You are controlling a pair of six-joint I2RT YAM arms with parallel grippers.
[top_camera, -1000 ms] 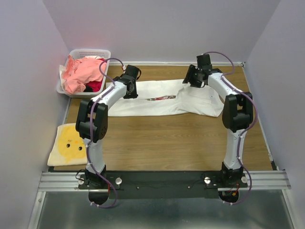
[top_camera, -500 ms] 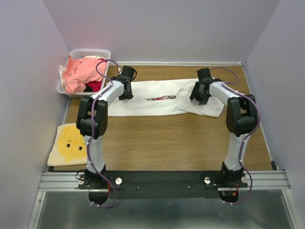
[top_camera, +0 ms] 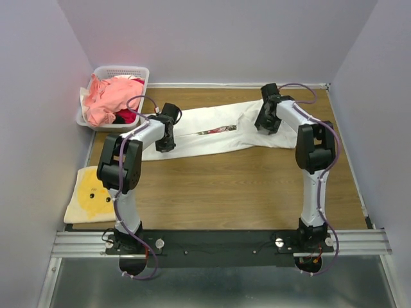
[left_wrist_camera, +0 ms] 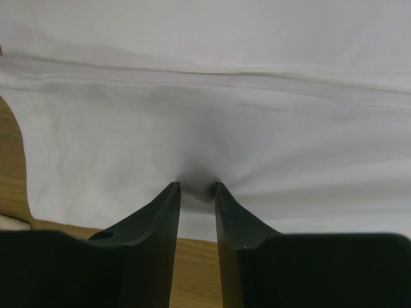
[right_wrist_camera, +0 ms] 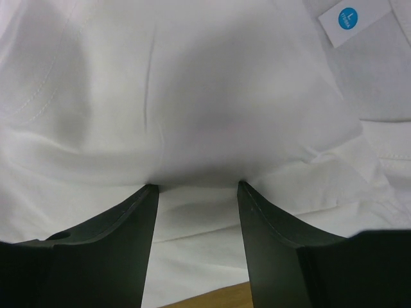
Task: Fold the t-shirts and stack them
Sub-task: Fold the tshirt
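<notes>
A white t-shirt [top_camera: 212,140] lies slantwise across the far half of the table, its coloured chest print [top_camera: 216,130] showing as a thin strip. My left gripper [top_camera: 165,140] is down on its left end; in the left wrist view [left_wrist_camera: 197,186] the jaws stand nearly together and press on the white cloth [left_wrist_camera: 205,115]. My right gripper [top_camera: 265,120] is down on its right end; in the right wrist view [right_wrist_camera: 196,186] the jaws stand wider and press on the white cloth [right_wrist_camera: 192,109]. A blue round size sticker [right_wrist_camera: 347,18] shows there.
A white lattice basket [top_camera: 122,69] at the far left holds crumpled salmon-pink t-shirts [top_camera: 110,96] and a red one [top_camera: 129,116]. A folded pale yellow cloth with a face print [top_camera: 93,192] lies at the near left. Purple walls close in on three sides.
Both grippers dropped from above onto the white t-shirt. The shirt has swung slantwise: its right end went toward the far wall, its left end came nearer.
</notes>
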